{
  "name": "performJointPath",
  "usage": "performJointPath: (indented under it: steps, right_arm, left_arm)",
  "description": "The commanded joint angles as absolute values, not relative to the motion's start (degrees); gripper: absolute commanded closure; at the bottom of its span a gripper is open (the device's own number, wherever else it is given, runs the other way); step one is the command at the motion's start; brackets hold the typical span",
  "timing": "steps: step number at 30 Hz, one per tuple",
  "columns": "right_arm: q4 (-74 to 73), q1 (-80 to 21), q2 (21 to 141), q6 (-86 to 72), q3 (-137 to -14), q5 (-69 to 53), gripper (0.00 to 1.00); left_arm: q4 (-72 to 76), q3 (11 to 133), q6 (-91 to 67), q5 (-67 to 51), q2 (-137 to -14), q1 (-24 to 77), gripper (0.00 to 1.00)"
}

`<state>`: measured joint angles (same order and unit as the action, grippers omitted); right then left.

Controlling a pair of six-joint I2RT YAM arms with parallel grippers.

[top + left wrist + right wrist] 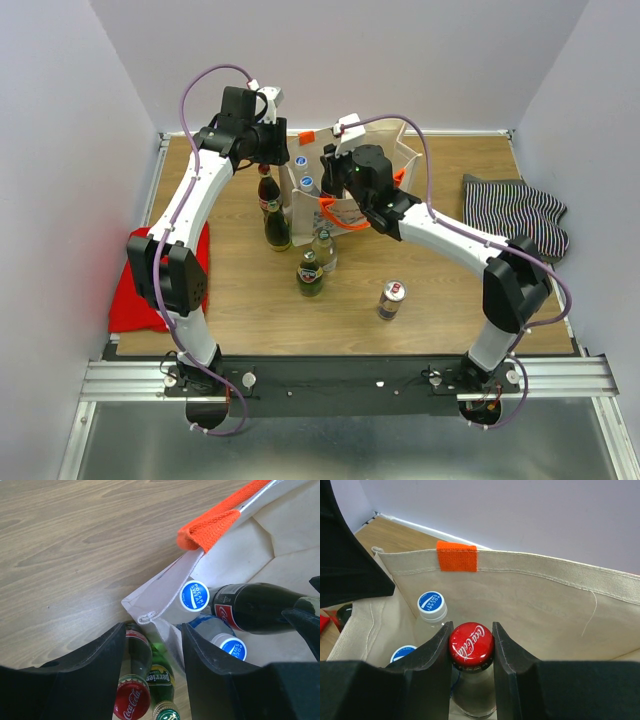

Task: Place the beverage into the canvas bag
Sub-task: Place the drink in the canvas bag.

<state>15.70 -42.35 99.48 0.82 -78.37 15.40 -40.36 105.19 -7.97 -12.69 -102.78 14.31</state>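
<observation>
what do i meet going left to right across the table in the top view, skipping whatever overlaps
red cloth → coke bottle → green bottle → can → striped cloth

The right pincer [471,630] hangs inside the bag [545,600], its black fingers [432,652] close against both sides of the red cap [471,643] of a cola bottle [472,690], which stands upright. To the left stand two clear bottles with blue-and-white caps, one [431,602] in plain view, the other [402,653] half hidden by a finger. An orange tab [456,556] sits on the far rim. Beyond lie tabletop [395,532] and a pale wall [520,510].
</observation>
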Motion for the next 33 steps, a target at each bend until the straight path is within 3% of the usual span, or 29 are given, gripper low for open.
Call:
performJointPath:
  steps: [1, 5, 7, 15, 21, 33]
  right_arm:
    - [14.77, -43.07, 99.76, -5.36, -80.24, 14.59, 0.99]
    - [12.23, -43.15, 99.84, -6.33, -81.03, 14.85, 0.99]
    - [11.43, -43.15, 99.58, -6.77, -81.21, 14.59, 0.95]
    - [10.46, -43.15, 98.17, -6.94, -81.12, 14.94, 0.58]
    - [11.07, -43.15, 97.38, -5.89, -81.04, 14.77, 0.46]
    - [10.55, -43.33, 96.15, -4.57, -82.79, 14.94, 0.37]
  left_arm:
    - [-40.08, 104.06, -7.82, -13.62, -102.57, 13.89, 0.42]
    - [-39.99, 104.06, -7.91, -13.62, -102.57, 13.89, 0.39]
    - [-39.90, 104.15, -8.00, -13.62, -102.57, 13.89, 0.37]
    - [-39.99, 104.33, -8.17, -13.62, -102.57, 13.80, 0.34]
    - [-39.90, 104.50, -8.26, -13.62, -102.57, 13.89, 0.32]
    - [-39.82, 104.85, -8.26, -13.97, -102.39, 13.89, 0.28]
